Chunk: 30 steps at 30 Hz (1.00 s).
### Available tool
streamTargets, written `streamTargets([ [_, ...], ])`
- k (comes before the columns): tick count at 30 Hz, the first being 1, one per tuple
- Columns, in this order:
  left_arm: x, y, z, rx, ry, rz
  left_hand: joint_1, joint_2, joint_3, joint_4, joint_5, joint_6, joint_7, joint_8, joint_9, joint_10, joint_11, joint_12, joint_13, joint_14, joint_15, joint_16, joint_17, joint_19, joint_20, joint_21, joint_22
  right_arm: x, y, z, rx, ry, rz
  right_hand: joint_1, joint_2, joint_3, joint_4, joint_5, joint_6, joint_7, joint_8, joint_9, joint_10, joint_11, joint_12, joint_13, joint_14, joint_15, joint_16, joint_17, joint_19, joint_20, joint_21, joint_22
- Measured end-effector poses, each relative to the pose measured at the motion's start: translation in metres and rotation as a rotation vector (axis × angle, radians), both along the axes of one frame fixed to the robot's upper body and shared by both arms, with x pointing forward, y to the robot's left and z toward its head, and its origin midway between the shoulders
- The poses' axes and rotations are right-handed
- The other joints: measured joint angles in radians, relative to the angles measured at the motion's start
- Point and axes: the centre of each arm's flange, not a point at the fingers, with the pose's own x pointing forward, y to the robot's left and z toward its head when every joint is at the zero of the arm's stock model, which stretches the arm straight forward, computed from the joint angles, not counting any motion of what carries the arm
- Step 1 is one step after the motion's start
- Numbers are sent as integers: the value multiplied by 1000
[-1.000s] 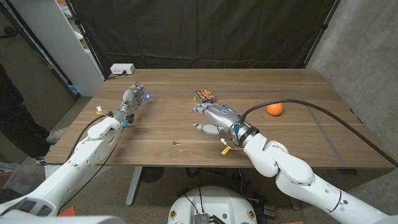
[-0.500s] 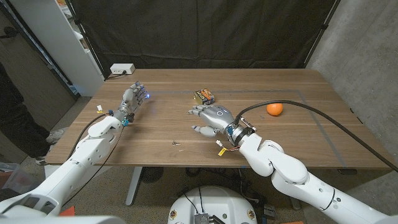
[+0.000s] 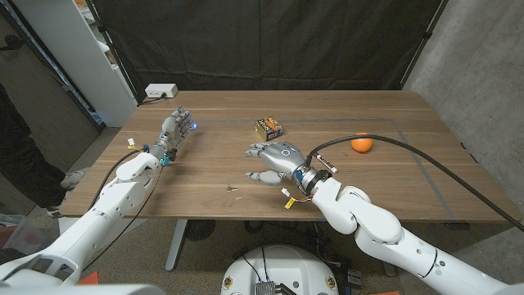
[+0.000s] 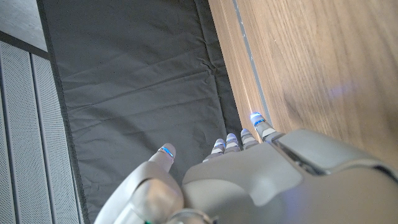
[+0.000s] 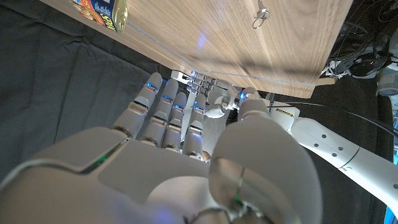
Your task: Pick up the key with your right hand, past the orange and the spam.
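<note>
The key (image 3: pixel 233 190) is a small metal piece lying on the wooden table near its front edge; it also shows in the right wrist view (image 5: pixel 259 14). My right hand (image 3: pixel 273 159) hovers just right of it with fingers apart and nothing in them, seen from behind in the right wrist view (image 5: pixel 180 149). The spam can (image 3: pixel 268 127) lies beyond that hand, its label visible in the wrist view (image 5: pixel 106 14). The orange (image 3: pixel 361 144) sits far to the right. My left hand (image 3: pixel 173 129) stands at the table's left, fingers extended and empty (image 4: pixel 249 168).
A white power box (image 3: pixel 160 90) sits at the table's back left corner. A black curtain hangs behind the table. A thick black cable (image 3: pixel 409 143) arcs over the right side of the table. A person's dark clothing (image 3: pixel 20 147) shows at the left edge.
My right hand has moved left and a little nearer, toward the key, away from the orange. The left hand has stayed put.
</note>
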Motion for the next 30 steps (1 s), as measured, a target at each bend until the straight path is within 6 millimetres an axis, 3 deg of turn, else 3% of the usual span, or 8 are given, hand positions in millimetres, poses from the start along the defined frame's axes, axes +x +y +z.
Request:
streamTargets([
  [6, 0, 0, 0, 1, 0, -1, 0, 0, 0, 0, 0, 0, 0, 0, 0, 0, 0, 0, 0, 0, 0, 0, 0, 0, 0, 0, 0, -2, 3, -5, 1, 9, 3, -19, 3, -8, 8, 6, 36, -22, 13, 1, 0, 0, 4, 6, -6, 6, 14, 22, -6, 6, -1, 0],
  [14, 0, 0, 0, 2, -3, -2, 0, 0, 0, 0, 0, 0, 0, 0, 0, 0, 0, 0, 0, 0, 0, 0, 0, 0, 0, 0, 0, -5, 8, -10, 4, 10, 2, -20, 4, -12, 4, 17, 80, -41, 20, -7, -11, 8, 4, 14, -30, 3, 15, 33, -16, 16, -1, 0],
  [16, 0, -1, 0, 2, -4, -3, 0, 0, 0, 0, 0, 0, 0, 0, 0, 0, 0, 0, 0, 0, 0, 0, 0, 0, 0, 0, 0, -6, 9, -11, -1, 11, -5, -18, 5, -8, -8, 21, 57, -35, 7, -11, -26, 3, 2, 15, -40, 7, 8, 32, -20, 20, -1, 0],
  [23, 0, 1, -2, -1, -2, -1, 0, 0, 0, 0, 0, 0, 0, 0, 0, 0, 0, 0, 0, 0, 0, 0, 0, 0, 0, -4, 0, -5, 14, -15, -18, 22, -7, 67, 34, 31, -48, 36, -7, -57, -36, -21, -58, -3, -14, 22, -73, 3, -12, 30, -24, 16, -8, 0],
  [30, 0, 2, -2, -2, -2, 0, 0, 0, -7, 2, 0, 0, 0, 0, 0, 0, 0, 0, 0, 0, 0, 0, 0, 0, 0, -4, 0, -3, 21, -18, -32, 29, -1, 76, 38, 34, -50, 36, -8, -57, -36, -25, -62, 0, -14, 24, -74, 5, -16, 28, -25, 14, -9, 0],
])
